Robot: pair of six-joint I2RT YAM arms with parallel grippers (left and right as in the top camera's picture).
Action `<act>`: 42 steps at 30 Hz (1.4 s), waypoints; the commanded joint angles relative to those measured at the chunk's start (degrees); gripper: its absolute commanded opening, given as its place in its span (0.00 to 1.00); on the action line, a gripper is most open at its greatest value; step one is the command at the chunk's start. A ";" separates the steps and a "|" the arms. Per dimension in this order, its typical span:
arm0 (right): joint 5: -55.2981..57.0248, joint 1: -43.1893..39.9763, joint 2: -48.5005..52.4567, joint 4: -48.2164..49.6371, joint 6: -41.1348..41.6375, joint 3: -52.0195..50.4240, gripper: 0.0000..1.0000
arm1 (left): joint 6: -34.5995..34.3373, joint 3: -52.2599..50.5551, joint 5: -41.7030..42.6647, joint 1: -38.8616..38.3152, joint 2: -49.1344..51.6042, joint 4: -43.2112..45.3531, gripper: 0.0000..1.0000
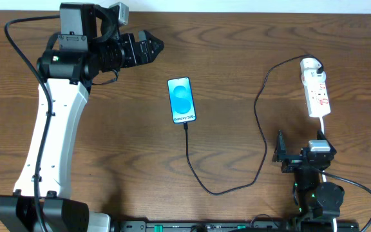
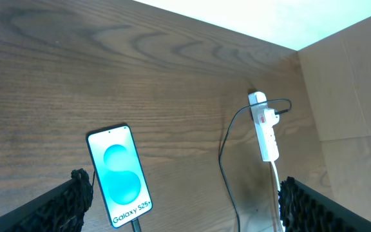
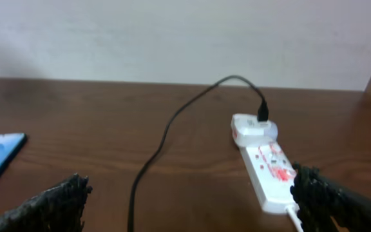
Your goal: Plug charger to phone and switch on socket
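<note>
I am observing the left jaws spread wide and gripping nothing at the upper left of the overhead frame, and the right jaws standing equally wide and empty at the lower right, just below the socket (image 1: 316,90). The phone (image 1: 181,100) is lying face up at the centre of the table (image 1: 237,38), well apart from both. The charger (image 1: 261,129) is running from the phone's lower edge, looping down and right, then climbing to its black plug sitting in the socket's upper end.

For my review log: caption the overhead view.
The charger links phone and socket; left gripper and right gripper open, empty.
</note>
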 commanded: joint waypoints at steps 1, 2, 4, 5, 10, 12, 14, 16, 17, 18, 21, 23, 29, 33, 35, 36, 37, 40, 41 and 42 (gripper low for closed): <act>0.48 0.59 -0.46 -0.11 -0.44 -0.22 0.99 | 0.55 0.59 -0.33 0.13 -0.46 -0.04 0.93; 0.46 0.61 -0.46 -0.13 -0.44 -0.22 0.99 | 0.55 0.59 -0.33 0.13 -0.46 -0.04 0.93; 0.33 0.59 -0.46 0.00 -0.42 -0.22 0.99 | 0.55 0.59 -0.33 0.13 -0.46 -0.04 0.93; 0.37 0.59 -0.44 0.02 -0.42 -0.22 0.99 | 0.57 0.59 -0.33 0.13 -0.46 -0.04 0.93; 0.37 0.59 -0.44 0.04 -0.42 -0.22 0.99 | 0.55 0.57 -0.33 0.13 -0.46 -0.04 0.93; 0.37 0.59 -0.44 0.04 -0.42 -0.22 0.99 | 0.55 0.59 -0.33 0.13 -0.46 -0.04 0.93; 0.37 0.59 -0.44 0.04 -0.42 -0.22 0.99 | 0.57 0.59 -0.33 0.13 -0.46 -0.04 0.93; 0.37 0.59 -0.44 0.04 -0.42 -0.22 0.99 | 0.57 0.59 -0.33 0.13 -0.46 -0.04 0.93; 0.37 0.59 -0.44 0.02 -0.42 -0.22 0.99 | 0.55 0.57 -0.33 0.13 -0.46 -0.04 0.93; 0.37 0.59 -0.44 0.04 -0.42 -0.22 0.99 | 0.57 0.59 -0.33 0.13 -0.46 -0.04 0.93; 0.37 0.59 -0.44 0.04 -0.42 -0.22 0.99 | 0.55 0.59 -0.33 0.13 -0.46 -0.04 0.93; 0.37 0.59 -0.44 0.04 -0.42 -0.22 0.99 | 0.55 0.59 -0.33 0.13 -0.46 -0.04 0.93; 0.37 0.59 -0.44 0.04 -0.42 -0.22 0.99 | 0.57 0.57 -0.33 0.13 -0.46 -0.04 0.93; 0.37 0.59 -0.44 0.04 -0.42 -0.22 0.99 | 0.98 0.59 -4.33 0.15 -0.46 -0.07 0.93; 0.37 0.59 -0.44 0.04 -0.42 -0.22 0.99 | 0.98 0.48 -5.73 0.13 -0.52 -0.35 0.93; 0.37 0.59 -0.44 0.04 -0.42 -0.22 0.99 | 1.53 0.48 -6.49 0.04 -1.01 -0.87 0.93; 0.37 0.59 -0.44 0.04 -0.42 -0.22 0.99 | 2.14 0.48 -8.07 0.04 -1.38 -1.20 0.93; 0.37 0.59 -0.44 0.04 -0.42 -0.22 0.99 | 3.74 -0.55 -15.85 0.02 -3.67 -1.29 0.93; 0.37 0.59 -0.44 0.04 -0.42 -0.22 0.99 | 5.29 -1.42 -18.08 0.02 -4.83 -1.07 0.93; 0.37 0.59 -0.44 0.04 -0.42 -0.22 0.99 | 7.28 -2.51 -19.82 0.02 -6.23 -0.79 0.93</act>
